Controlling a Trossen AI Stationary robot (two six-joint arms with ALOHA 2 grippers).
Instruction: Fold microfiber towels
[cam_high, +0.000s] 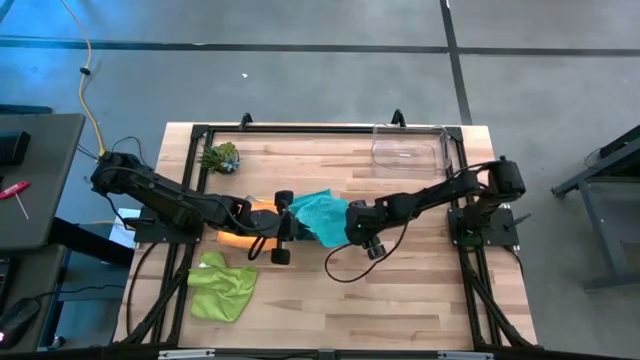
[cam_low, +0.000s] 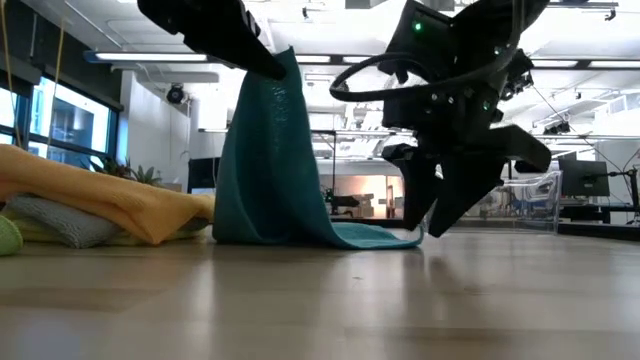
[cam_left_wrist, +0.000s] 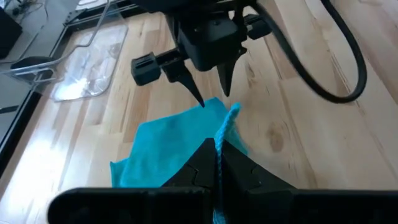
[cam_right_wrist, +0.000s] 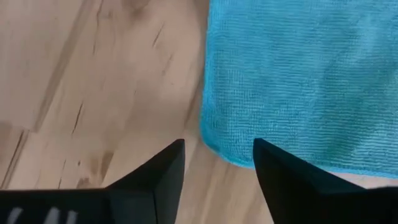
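Pinched between closed dark fingers of left gripper (cam_left_wrist: 219, 163): one edge of soft teal microfiber towel (cam_high: 322, 216), lifted at mid-table, hanging as a steep tent, far hem trailing flat on pale wooden tabletop (cam_high: 420, 280). Hovering just above that trailing corner: right gripper (cam_right_wrist: 219, 163), fingers parted, holding nothing, straddling the hem's rounded corner. Heaped behind left arm: orange towel (cam_low: 120, 205) over grey towel (cam_low: 60, 222). Crumpled near front-left edge: lime green towel (cam_high: 222, 285). Bare boards open toward front and right; clear plastic bin (cam_high: 410, 148) at back edge.
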